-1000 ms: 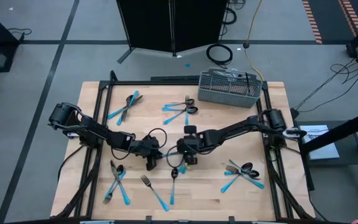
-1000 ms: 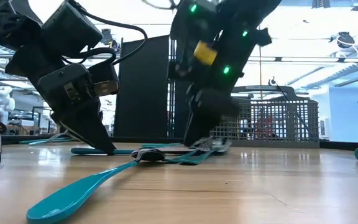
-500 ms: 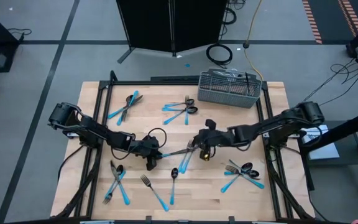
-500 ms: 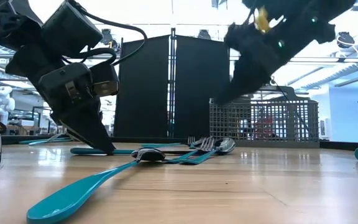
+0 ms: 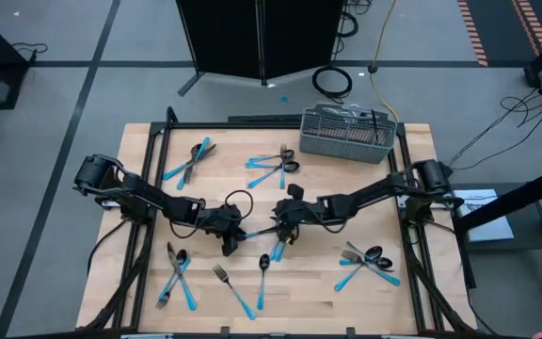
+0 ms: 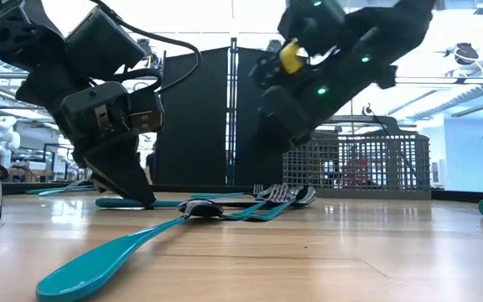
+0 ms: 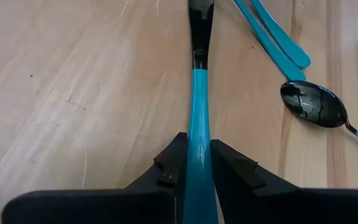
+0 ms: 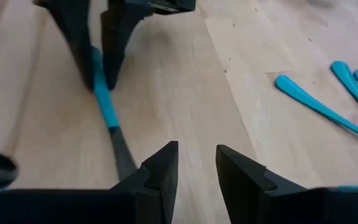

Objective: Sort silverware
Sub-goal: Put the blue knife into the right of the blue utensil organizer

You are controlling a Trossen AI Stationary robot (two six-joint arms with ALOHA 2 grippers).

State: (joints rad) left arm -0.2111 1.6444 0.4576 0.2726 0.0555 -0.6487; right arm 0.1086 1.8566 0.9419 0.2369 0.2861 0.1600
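Note:
The silverware lies in loose groups of blue-handled pieces on the wooden table. One piece with a long dark head lies mid-table. My left gripper, also, is shut on its handle. My right gripper, also, is open just right of that piece's head, raised off the table, with bare wood showing between its fingers. In the low view the left gripper's tips reach the tabletop. My left gripper pinches the piece's blue handle between its two fingers, near the handle's free end. The fingers slant down from the table's left and point along the piece. The piece lies flat on the table, its dark head pointing away toward the right gripper.
A grey wire-mesh basket stands at the far edge, right of centre. Silverware groups lie at far left, far centre, near right and near left. A spoon and a fork lie near centre front.
My right gripper has risen from the silverware at mid-table, swung away toward the right edge, then come back toward the left gripper, and is still moving, raised. It has tipped and rolled on the way. The left gripper has kept its hold on the handle.

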